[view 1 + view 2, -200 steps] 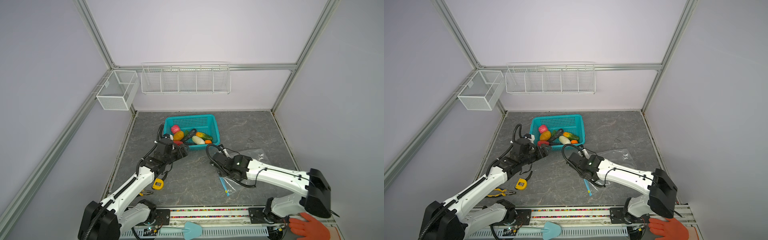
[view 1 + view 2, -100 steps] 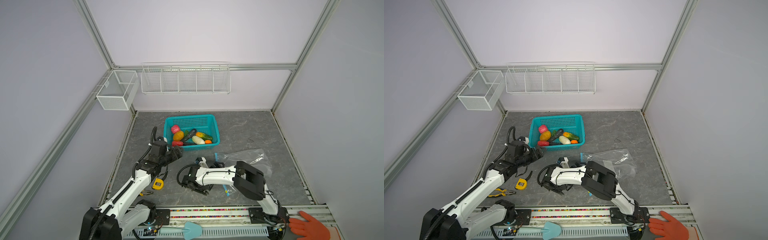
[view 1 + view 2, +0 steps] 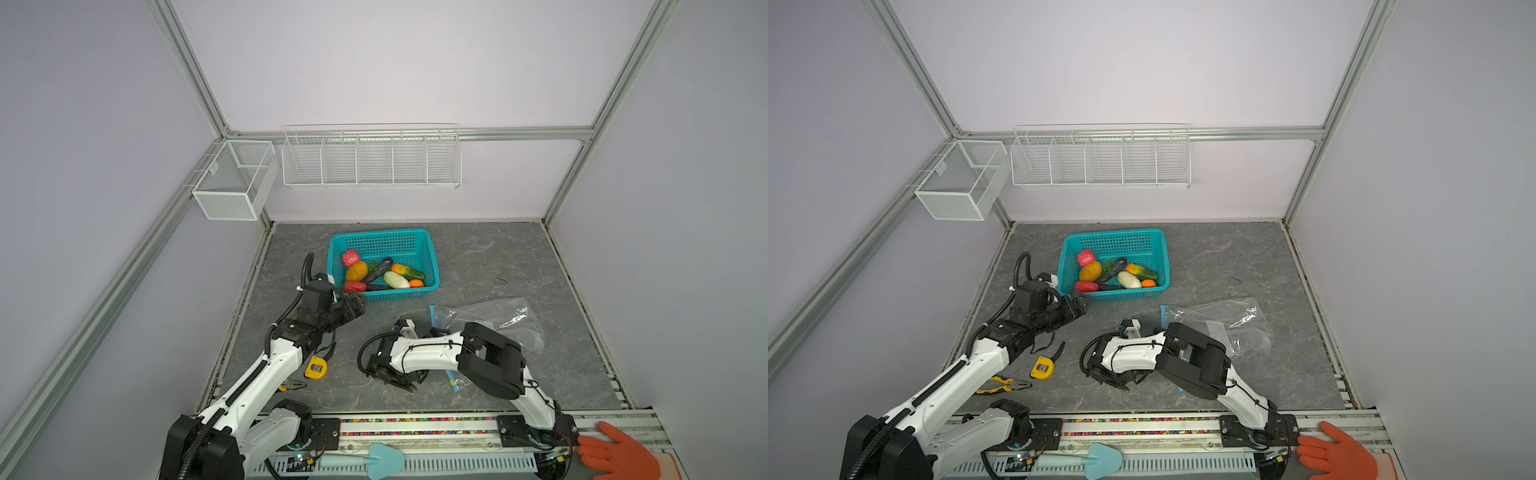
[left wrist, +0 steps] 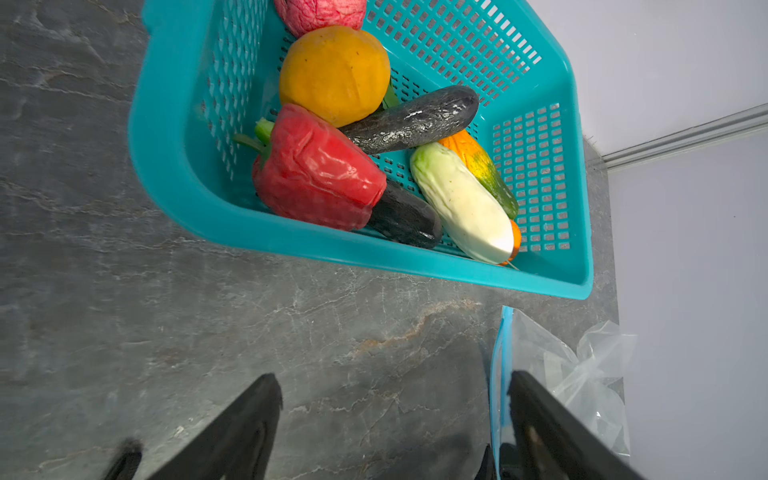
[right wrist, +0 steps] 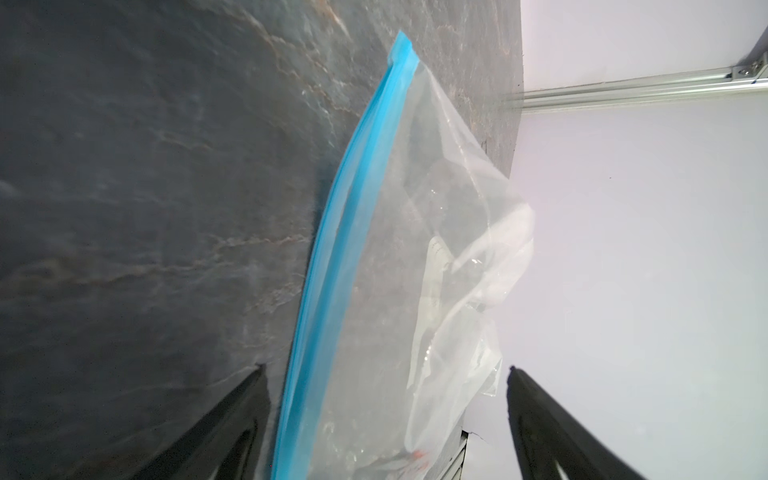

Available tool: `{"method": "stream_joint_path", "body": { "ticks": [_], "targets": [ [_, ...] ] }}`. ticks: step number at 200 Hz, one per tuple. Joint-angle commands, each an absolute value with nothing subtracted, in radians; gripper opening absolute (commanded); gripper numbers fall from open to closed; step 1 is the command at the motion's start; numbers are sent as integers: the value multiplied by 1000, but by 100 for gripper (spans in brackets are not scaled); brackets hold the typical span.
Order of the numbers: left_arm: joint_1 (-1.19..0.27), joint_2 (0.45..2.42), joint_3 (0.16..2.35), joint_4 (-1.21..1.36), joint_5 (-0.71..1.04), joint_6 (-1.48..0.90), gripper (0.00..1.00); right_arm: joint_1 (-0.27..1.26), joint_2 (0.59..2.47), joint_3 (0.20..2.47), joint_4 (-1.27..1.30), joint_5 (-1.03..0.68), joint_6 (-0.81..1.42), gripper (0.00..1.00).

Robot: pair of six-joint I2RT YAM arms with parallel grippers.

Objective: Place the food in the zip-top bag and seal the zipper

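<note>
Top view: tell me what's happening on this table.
Nothing is packed yet. The food all lies in the teal basket; the zip-top bag lies flat beside it, apparently empty. The left hand hovers open by the basket's near corner; the right hand, also open, sits low by the bag's mouth, holding nothing.

Lilac walls [image 3: 395,62] enclose a grey marbled tabletop [image 3: 498,257]. A white wire rack [image 3: 371,160] hangs at twelve o'clock, a mesh box [image 3: 232,183] at ten.

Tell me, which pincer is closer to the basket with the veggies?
Left. The left pincer hangs open right by the front corner of the basket. The right pincer is farther off, low beside the plastic bag.
</note>
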State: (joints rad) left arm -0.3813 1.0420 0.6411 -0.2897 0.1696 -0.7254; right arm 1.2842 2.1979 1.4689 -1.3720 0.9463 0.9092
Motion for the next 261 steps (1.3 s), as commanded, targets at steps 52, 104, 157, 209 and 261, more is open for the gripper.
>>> {"method": "stream_joint_path", "body": {
  "ticks": [52, 104, 157, 209, 261],
  "targets": [
    [-377, 1060, 637, -271, 198, -719, 87, 1278, 2222, 1453, -1411, 970, 993, 90],
    [-376, 1088, 635, -239, 224, -742, 87, 1262, 2205, 1437, -1419, 993, 1022, 99],
    [-377, 1126, 639, -224, 264, -751, 87, 1246, 2186, 1425, -1408, 991, 1020, 78],
    [-376, 1121, 632, -219, 263, -753, 87, 1244, 2172, 1425, -1406, 991, 1021, 61],
    [-376, 1108, 629, -224, 258, -753, 87, 1228, 2160, 1395, -1393, 989, 1032, 46]
  ]
}}
